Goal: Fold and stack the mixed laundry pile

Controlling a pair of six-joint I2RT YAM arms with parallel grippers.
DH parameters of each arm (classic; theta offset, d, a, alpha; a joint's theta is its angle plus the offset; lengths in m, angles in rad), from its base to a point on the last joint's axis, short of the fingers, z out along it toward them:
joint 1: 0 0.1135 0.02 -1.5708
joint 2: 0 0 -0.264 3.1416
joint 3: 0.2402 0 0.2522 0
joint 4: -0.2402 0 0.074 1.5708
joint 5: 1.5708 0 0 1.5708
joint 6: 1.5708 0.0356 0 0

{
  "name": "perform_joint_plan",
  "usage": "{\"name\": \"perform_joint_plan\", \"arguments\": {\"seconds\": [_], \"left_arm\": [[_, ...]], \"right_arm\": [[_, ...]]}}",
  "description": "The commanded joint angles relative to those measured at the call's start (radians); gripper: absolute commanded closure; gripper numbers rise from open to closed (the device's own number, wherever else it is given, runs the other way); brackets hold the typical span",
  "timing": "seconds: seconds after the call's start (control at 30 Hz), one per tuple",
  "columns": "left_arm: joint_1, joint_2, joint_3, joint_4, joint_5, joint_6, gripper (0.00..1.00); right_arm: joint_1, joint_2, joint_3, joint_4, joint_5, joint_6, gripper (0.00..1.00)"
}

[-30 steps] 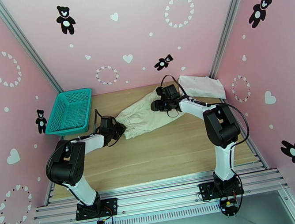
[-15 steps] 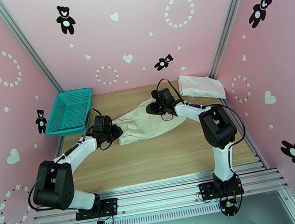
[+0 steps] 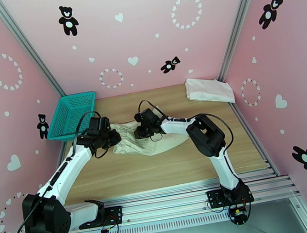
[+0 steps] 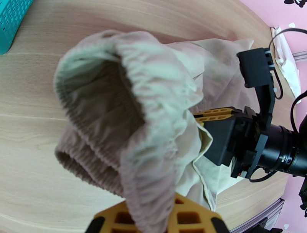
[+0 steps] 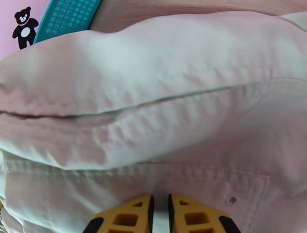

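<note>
While the cream-beige garment (image 3: 158, 144) lies bunched on the table (image 3: 162, 171), the left gripper (image 4: 153, 216) pinches its elastic waistband (image 4: 126, 95) and the right gripper (image 5: 159, 207) clamps narrowly on its fabric. The white T-shirt (image 3: 209, 90) rests far right.

A: We see the cream-beige garment (image 4: 153, 95) as matt cloth, its gathered band ribbed; the table (image 3: 161, 164) looks like smooth pale wood.
B: We agree; the basket (image 3: 63, 135) is teal plastic mesh; the frame rails (image 3: 167, 201) look like grooved bare metal.
</note>
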Motion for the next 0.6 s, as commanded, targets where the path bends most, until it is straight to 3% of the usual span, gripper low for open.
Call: {"name": "perform_joint_plan", "arguments": {"seconds": [0.0,0.27,0.43,0.57], "left_arm": [[-0.004,-0.033,0.080,-0.079,-0.026,0.055,1.00],[-0.022,0.017,0.213,-0.187,-0.049,0.051,1.00],[-0.102,0.077,0.268,-0.208,-0.136,0.015,1.00],[-0.174,0.149,0.324,-0.218,-0.182,-0.020,1.00]], "right_arm": [[0.019,0.019,0.059,-0.037,-0.027,-0.017,0.82],[-0.061,-0.201,-0.103,-0.152,0.048,-0.129,0.76],[-0.143,-0.389,-0.323,-0.122,0.088,-0.135,0.74],[-0.176,-0.425,-0.401,-0.140,0.089,-0.155,0.74]]}}
